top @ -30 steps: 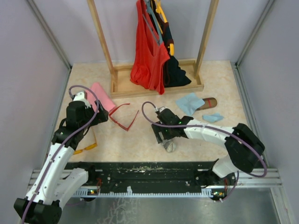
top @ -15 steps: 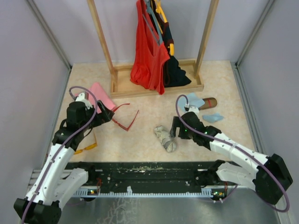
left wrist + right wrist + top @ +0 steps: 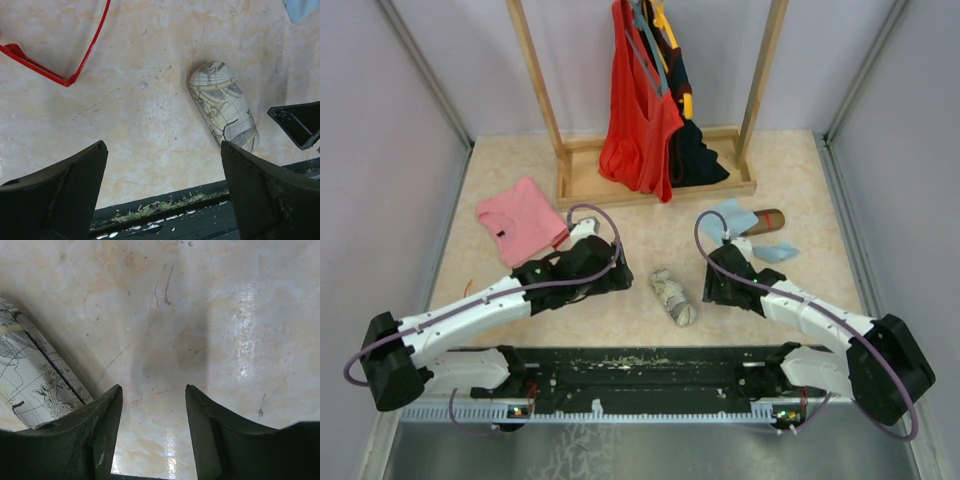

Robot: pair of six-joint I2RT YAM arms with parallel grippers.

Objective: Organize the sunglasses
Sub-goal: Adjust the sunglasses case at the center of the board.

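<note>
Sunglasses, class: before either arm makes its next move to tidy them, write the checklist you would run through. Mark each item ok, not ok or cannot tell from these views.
1. Left gripper open and empty: ok.
2. Sunglasses between the left jaws: not ok; only part of the red frame shows, at the left wrist view's upper left.
3. Sunglasses' arms folded: cannot tell.
4. Right gripper empty: ok; jaws apart over bare table.
5. Map-printed case open to take them: not ok; it looks shut.
6. Right gripper clear of the case: cannot tell; the case lies close beside one finger.
</note>
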